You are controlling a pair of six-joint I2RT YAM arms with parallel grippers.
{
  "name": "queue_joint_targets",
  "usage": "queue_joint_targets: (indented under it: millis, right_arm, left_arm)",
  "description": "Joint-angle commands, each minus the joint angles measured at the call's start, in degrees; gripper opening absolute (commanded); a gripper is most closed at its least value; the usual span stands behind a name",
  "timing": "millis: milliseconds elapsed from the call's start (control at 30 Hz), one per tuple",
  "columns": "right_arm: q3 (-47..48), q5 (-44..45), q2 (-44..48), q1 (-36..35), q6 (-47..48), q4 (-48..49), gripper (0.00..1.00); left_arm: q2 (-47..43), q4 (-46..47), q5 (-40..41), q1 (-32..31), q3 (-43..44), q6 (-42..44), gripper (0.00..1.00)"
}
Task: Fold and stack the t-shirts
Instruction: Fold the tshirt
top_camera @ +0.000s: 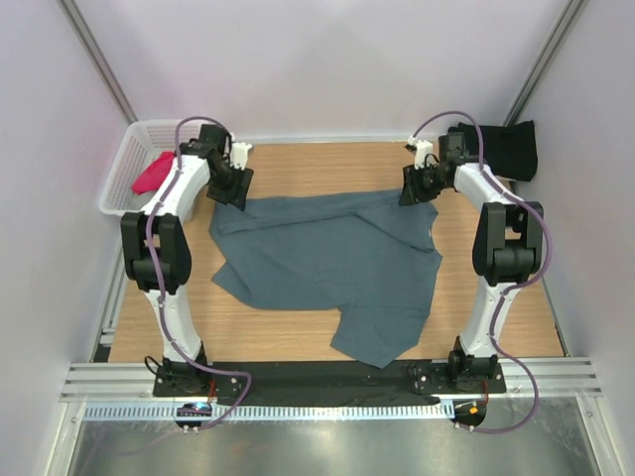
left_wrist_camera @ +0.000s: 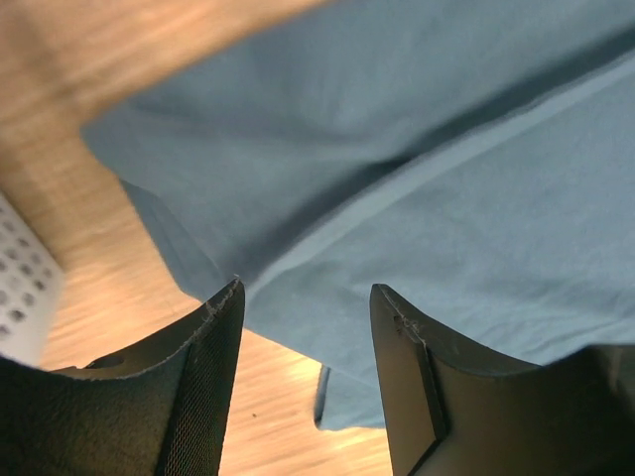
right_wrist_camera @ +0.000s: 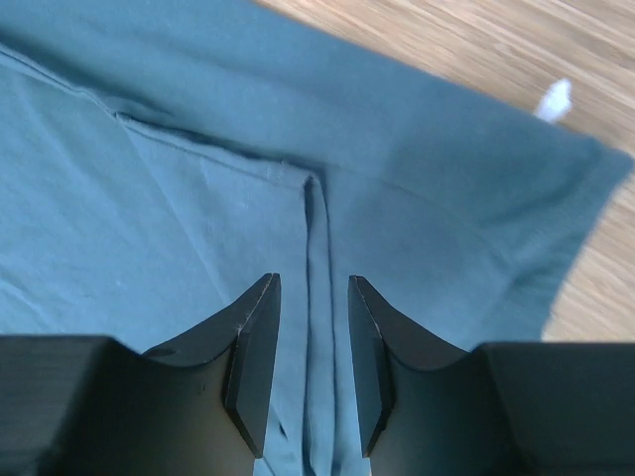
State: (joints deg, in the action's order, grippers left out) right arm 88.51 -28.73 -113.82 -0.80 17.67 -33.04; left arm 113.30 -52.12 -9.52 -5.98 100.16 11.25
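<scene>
A slate blue-grey t-shirt [top_camera: 327, 268] lies spread and rumpled on the wooden table, one part hanging toward the near edge. My left gripper [top_camera: 230, 188] is open over its far left corner; the left wrist view shows the cloth [left_wrist_camera: 397, 149] beyond the spread jaws of the left gripper [left_wrist_camera: 308, 297]. My right gripper [top_camera: 418, 186] is open at the far right edge. In the right wrist view the right gripper [right_wrist_camera: 314, 288] straddles a raised seam of the shirt [right_wrist_camera: 149, 198]. A black t-shirt [top_camera: 511, 149] lies at the back right. A magenta-pink t-shirt [top_camera: 154, 171] sits in the basket. No light grey shirt is in view.
A white mesh basket [top_camera: 124, 174] stands at the back left, its corner also showing in the left wrist view [left_wrist_camera: 20, 288]. A small white scrap [right_wrist_camera: 554, 99] lies on the wood beyond the shirt. Walls close the table on three sides.
</scene>
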Motion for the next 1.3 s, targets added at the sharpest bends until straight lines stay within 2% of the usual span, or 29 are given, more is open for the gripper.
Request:
queue_joint_targets:
  millis: [0, 133, 267, 667, 1267]
  right_arm:
    - [5.44, -2.91, -0.95, -1.40, -0.01, -0.63, 0.40]
    - [6.32, -3.79, -2.89, -1.75, -0.18, -0.01, 0.40]
    - [7.11, -4.14, -5.00, -2.89, -0.27, 0.17, 0.40]
    - [9.14, -2.91, -8.87, -4.56, 0.43, 0.08, 0.40]
    - [8.70, -0.98, -10.19, -4.65, 1.75, -0.54, 0.40]
  left_arm:
    - [-0.44, -2.56, 1.24, -0.17, -0.31, -2.02, 0.55]
    - [-3.34, -0.97, 3.71, 0.09, -5.40, 0.00, 0.55]
    - [-3.26, -0.97, 5.21, 0.44, -6.99, 0.53, 0.55]
    - [-2.73, 0.35, 7.67, 0.44, -7.96, 2.55, 0.55]
    - [0.78, 1.14, 8.64, 0.53, -8.76, 3.69, 0.49]
